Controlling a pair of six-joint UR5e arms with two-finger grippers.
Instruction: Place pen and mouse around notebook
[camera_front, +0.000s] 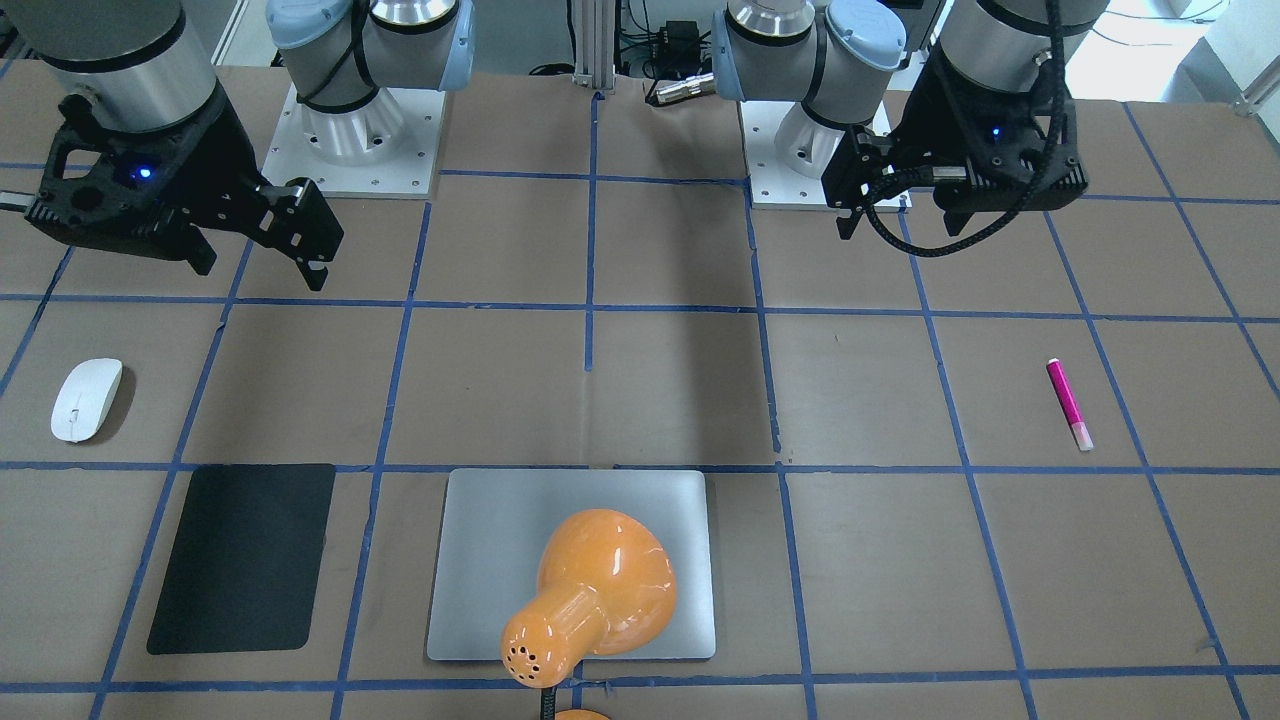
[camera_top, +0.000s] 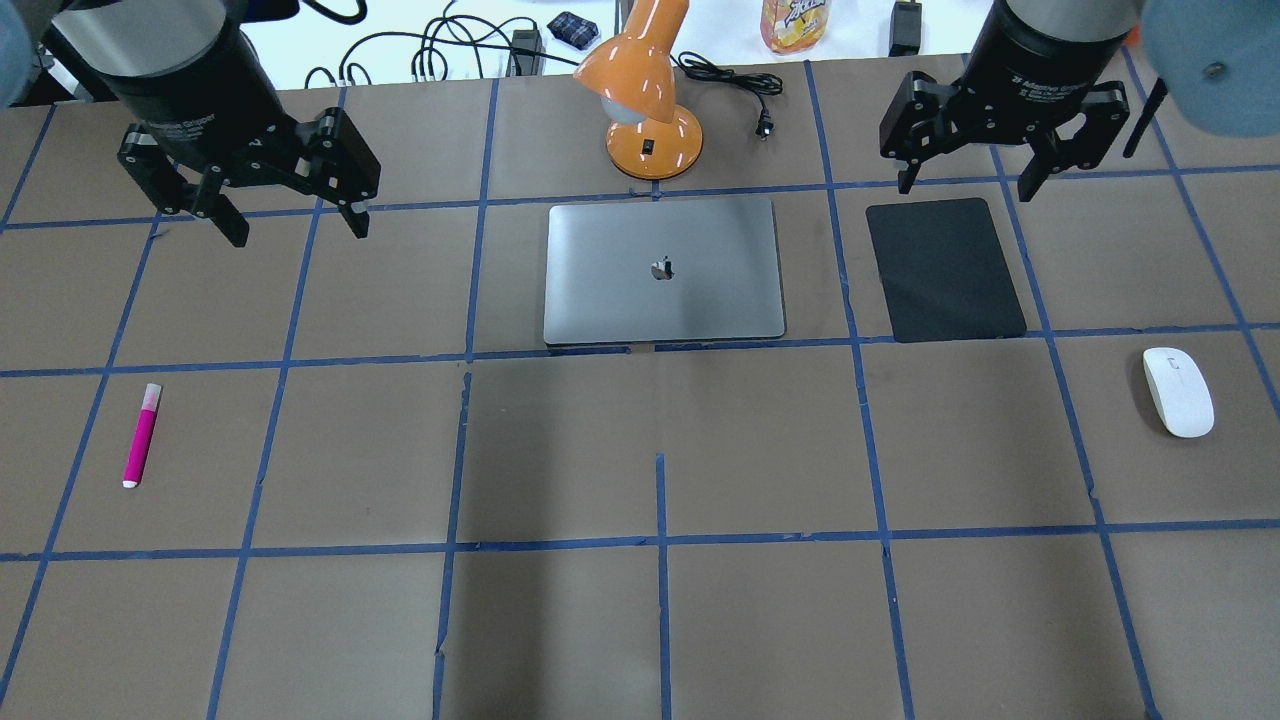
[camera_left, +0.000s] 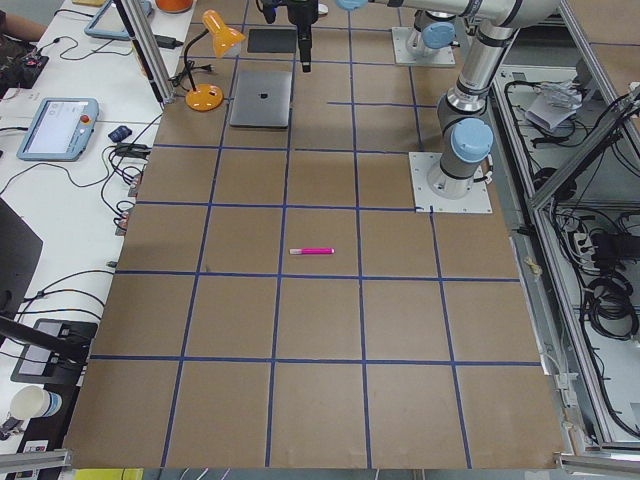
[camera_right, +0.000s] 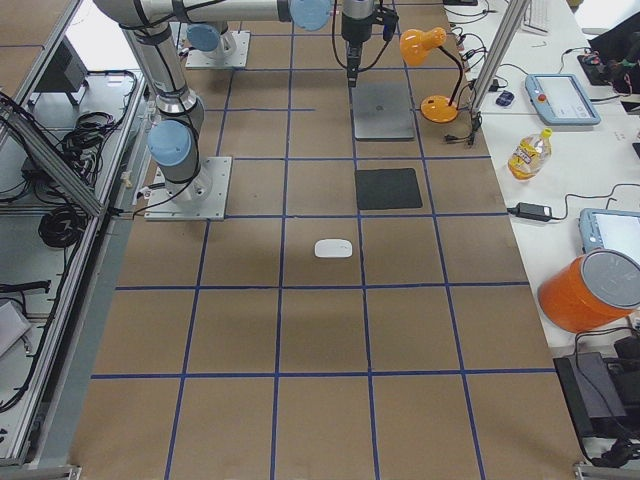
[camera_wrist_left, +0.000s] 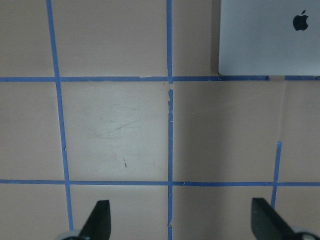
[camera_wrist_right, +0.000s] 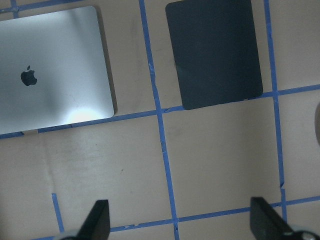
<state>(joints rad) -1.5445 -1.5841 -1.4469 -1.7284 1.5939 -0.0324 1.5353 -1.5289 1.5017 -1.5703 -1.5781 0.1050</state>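
The silver-grey notebook (camera_top: 664, 270) lies flat at the far middle of the table, also visible in the left wrist view (camera_wrist_left: 265, 37) and the right wrist view (camera_wrist_right: 50, 70). The magenta pen (camera_top: 141, 435) lies alone on the table's left side, well nearer than my left gripper (camera_top: 295, 225). That gripper hangs open and empty above the table, left of the notebook. The white mouse (camera_top: 1178, 391) rests at the right, nearer than my right gripper (camera_top: 967, 185). The right gripper is open and empty too, hovering over bare table just nearer than a black mat.
A black mat (camera_top: 944, 268) lies right of the notebook. An orange desk lamp (camera_top: 650, 100) stands just behind the notebook, with its shade leaning over it in the front view (camera_front: 590, 600). Cables and a bottle sit beyond the far edge.
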